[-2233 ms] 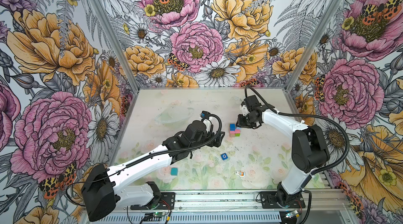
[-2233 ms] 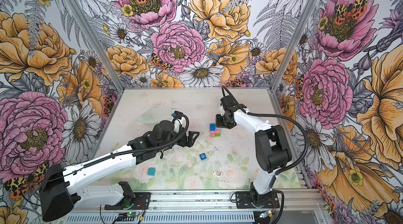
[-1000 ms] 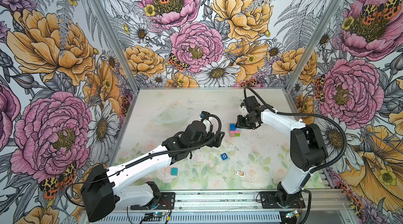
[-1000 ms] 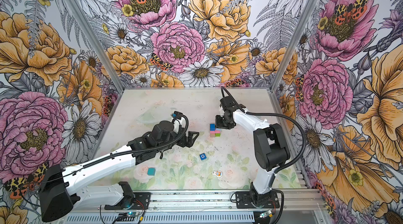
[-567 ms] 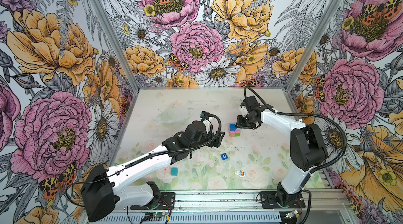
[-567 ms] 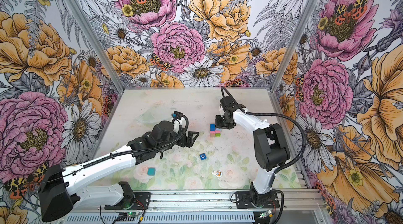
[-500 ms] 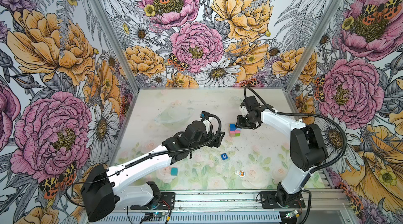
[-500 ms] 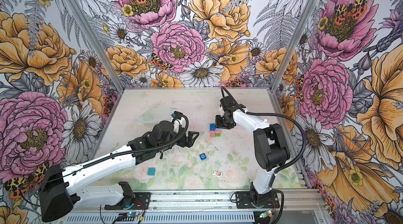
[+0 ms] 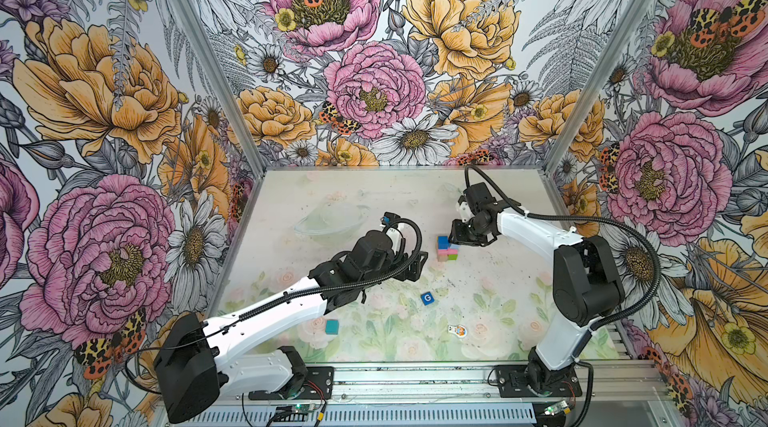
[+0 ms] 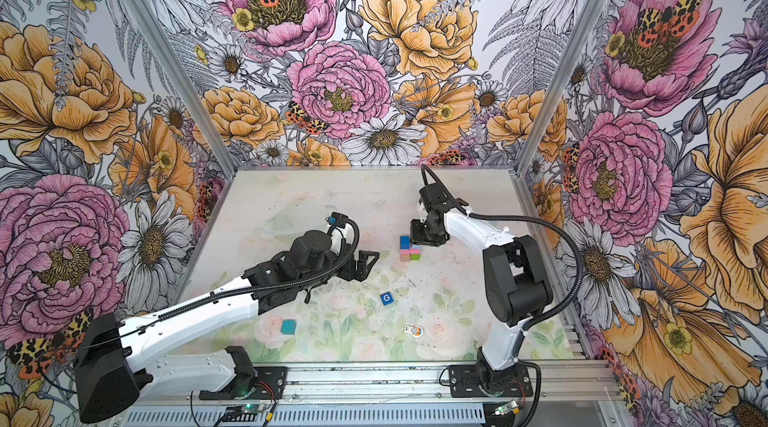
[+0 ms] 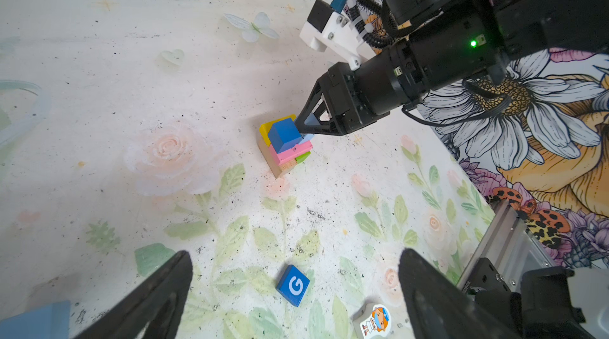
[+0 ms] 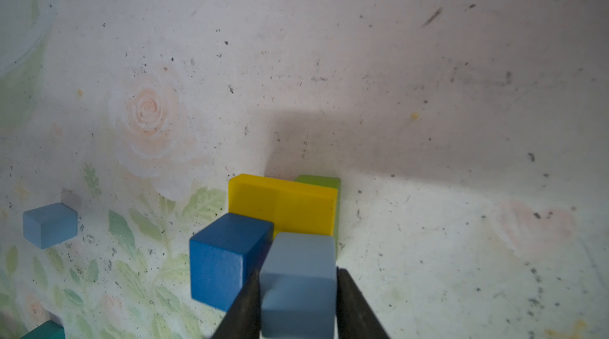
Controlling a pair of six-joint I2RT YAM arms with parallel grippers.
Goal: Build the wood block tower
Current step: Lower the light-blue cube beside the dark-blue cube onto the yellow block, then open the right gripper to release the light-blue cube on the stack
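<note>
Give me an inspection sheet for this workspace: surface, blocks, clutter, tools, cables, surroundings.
Surface: table, floral print, dark specks.
Job's things: tower of wood, green, pink and yellow oblongs, dark blue cube on top; G cube and teal cube loose.
Clutter: cartoon figure piece near the front.
Tools: left tool open, empty; right tool opening around light blue cube beside the dark blue one.
Cables: black conduits loop off both arms, clear of the blocks.
Surroundings: floral walls.

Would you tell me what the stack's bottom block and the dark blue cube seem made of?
The bottom block looks like bare wood: tan, grain visible. The dark blue cube is likely wood too, under opaque matte paint; no grain shows.
</note>
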